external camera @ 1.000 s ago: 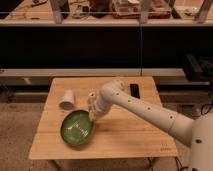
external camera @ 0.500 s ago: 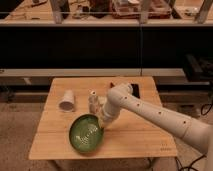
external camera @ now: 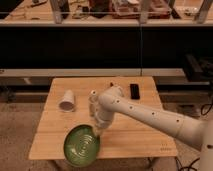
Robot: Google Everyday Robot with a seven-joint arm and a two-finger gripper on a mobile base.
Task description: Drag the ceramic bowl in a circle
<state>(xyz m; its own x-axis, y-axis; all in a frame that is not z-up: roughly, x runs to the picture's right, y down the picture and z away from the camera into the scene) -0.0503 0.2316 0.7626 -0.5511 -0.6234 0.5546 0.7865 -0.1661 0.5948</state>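
Camera view gives us the ceramic bowl [external camera: 81, 146] at the near left of the wooden worktop [external camera: 135, 137], its near edge hanging over the worktop's front edge. We see the white arm [external camera: 150, 116] reach in from the right and bend down so that the tool [external camera: 96, 131] sits clenched on the bowl's right rim. Farther back we make out a white paper cup [external camera: 67, 100] lying on its side at the left and a dark flat object [external camera: 134, 90] near the far edge.
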